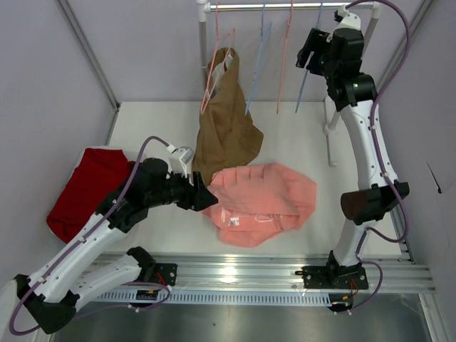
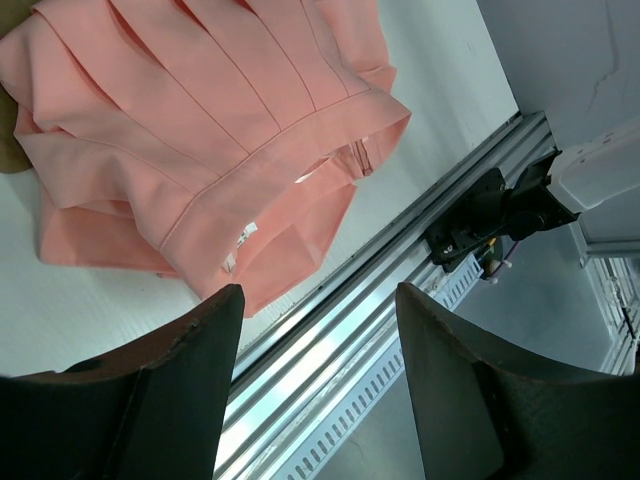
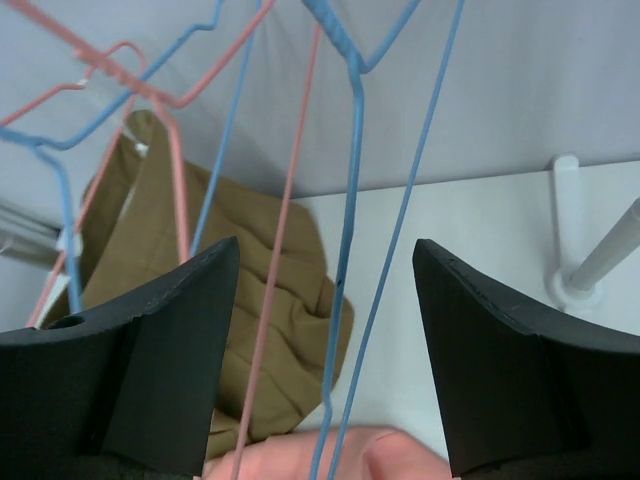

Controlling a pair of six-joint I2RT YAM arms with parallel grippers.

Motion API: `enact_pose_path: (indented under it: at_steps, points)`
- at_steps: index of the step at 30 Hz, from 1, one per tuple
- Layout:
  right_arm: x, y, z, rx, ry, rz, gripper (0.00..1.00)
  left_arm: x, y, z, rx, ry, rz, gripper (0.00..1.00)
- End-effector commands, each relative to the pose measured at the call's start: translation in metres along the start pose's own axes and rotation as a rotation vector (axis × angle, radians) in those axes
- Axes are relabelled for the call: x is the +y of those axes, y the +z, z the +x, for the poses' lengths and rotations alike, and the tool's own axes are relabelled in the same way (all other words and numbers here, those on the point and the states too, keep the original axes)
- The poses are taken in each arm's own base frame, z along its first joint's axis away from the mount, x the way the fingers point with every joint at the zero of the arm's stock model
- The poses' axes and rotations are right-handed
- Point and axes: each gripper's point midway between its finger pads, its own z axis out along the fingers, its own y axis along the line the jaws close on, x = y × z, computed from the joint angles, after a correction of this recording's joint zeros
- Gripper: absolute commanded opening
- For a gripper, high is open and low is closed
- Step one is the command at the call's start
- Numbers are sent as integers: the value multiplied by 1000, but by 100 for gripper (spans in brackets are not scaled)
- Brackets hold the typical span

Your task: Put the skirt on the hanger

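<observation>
Salmon skirt (image 1: 260,203) lies unhung on table (image 1: 299,139).
Left gripper (image 2: 320,300) open beside skirt; right gripper (image 3: 325,262) open facing hanger (image 3: 347,200); nothing held.

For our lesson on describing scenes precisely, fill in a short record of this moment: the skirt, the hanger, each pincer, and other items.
skirt: crumpled on the table, not on any hanger
hanger: pale blue, hanging on the rail
left pincer: open, at the skirt's left edge, holding nothing
right pincer: open, raised at the rail, blue hanger wires between its fingers, ungripped
other items: brown garment hanging below the rail; dark red cloth at the table's left
</observation>
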Motion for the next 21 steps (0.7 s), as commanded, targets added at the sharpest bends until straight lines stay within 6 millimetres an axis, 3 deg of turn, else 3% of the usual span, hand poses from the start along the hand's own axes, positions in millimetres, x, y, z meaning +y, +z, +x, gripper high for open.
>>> enact_pose_path:
  at_steps: [1,3,7,13,21]
  points:
    - [-13,8,-16,-63,-58,82,75,-7,-12,-10,-47,34,6,68]
    - [-16,17,-10,-59,-71,93,74,-6,-13,-10,-49,34,2,68]
    - [-25,22,-2,-38,-96,128,61,-1,-14,-6,-45,30,-16,68]
    - [-35,10,-7,-54,-92,140,47,1,-13,-3,-42,24,-21,68]
    - [-39,10,-8,-49,-115,135,43,2,-8,-1,-29,26,-14,68]
